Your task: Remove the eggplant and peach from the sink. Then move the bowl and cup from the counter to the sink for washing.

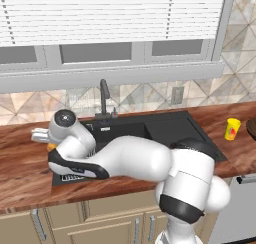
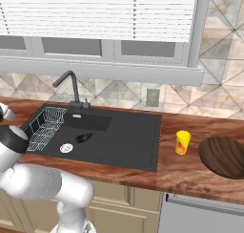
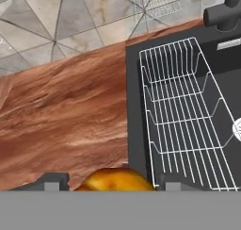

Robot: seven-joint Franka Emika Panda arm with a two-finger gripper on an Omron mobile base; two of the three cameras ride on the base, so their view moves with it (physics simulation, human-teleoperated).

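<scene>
Now round orange peach (image 3: 115, 179) sits between dark jaws.

My arm (image 1: 135, 160) fills the lower centre of the left base frame: glossy white rounded links, black bands at the joints, a dark round cap at centre left. The claw (image 3: 110, 183) has small dark grey fingertips.

— What carries everything?
— A brown wood-grain counter (image 2: 200, 179), with the black sink (image 2: 128, 141) set into it.
— What sits on the wood?
— The yellow cup (image 2: 182, 142), and to its right, apart, the brown bowl (image 2: 224, 156).
</scene>
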